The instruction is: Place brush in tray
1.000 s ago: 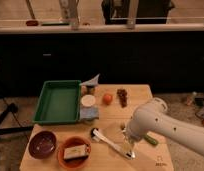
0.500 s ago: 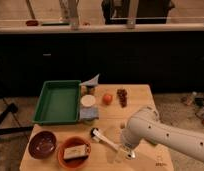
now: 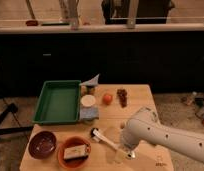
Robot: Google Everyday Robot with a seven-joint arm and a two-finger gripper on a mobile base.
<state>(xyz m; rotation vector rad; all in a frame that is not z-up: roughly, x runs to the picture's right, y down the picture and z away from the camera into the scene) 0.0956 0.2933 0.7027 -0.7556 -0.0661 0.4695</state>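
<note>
Camera view shows the brush (image 3: 106, 140) lying on the wooden table (image 3: 140, 100), well apart from the green tray (image 3: 57, 102), so nothing is placed yet. The gripper (image 3: 124, 151) hangs over the handle, jaws spread wide and empty; grasping, carrying and releasing are all left.

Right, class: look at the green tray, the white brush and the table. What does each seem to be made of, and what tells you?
The tray is probably plastic: uniform green, moulded raised rim. The brush is likely plastic too: plain white handle, dark-centred head. The table looks like wood: pale tan, matte. The gripper hangs low over the brush's handle end.
</note>
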